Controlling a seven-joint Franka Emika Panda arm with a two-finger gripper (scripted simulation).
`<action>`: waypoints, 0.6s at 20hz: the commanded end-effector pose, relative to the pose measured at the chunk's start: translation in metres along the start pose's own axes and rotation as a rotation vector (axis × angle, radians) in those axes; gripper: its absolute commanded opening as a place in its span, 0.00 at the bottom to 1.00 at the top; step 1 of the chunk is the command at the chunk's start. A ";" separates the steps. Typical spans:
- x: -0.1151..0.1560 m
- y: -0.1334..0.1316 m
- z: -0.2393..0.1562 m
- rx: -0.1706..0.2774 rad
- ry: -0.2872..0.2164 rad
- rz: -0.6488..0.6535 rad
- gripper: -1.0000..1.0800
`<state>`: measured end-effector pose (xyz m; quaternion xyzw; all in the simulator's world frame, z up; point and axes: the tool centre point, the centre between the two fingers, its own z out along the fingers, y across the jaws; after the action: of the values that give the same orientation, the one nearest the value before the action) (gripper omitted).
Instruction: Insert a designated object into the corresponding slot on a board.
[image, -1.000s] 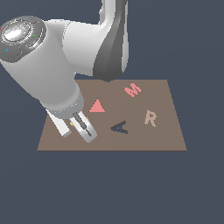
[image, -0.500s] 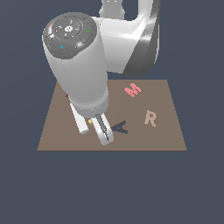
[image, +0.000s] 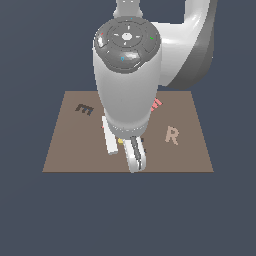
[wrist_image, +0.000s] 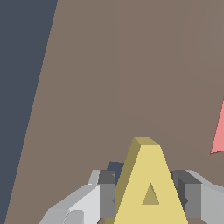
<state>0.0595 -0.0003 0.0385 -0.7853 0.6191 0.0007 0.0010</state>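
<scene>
The yellow A-shaped block sits upright between my gripper's grey pads, which are shut on its sides. In the exterior view only a speck of yellow shows under the gripper, low over the near middle of the brown board. My arm hides the A-shaped slot in the exterior view. In the wrist view a small dark navy patch shows just behind the block; it looks like an edge of the slot.
A dark E-shaped cut-out lies on the board toward the exterior view's left. A beige R lies toward the right, and a pink letter peeks out behind the arm. A pink triangle's edge shows in the wrist view.
The arm has swung toward the exterior view's right with the block, now covering the pink triangle and the A cut-out. The E cut-out has come into sight.
</scene>
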 end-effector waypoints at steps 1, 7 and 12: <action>-0.007 -0.005 -0.001 0.000 0.000 0.038 0.00; -0.019 -0.015 -0.001 0.000 0.000 0.095 0.00; -0.022 -0.019 -0.001 0.000 0.000 0.115 0.00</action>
<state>0.0716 0.0253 0.0398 -0.7507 0.6607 0.0009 0.0010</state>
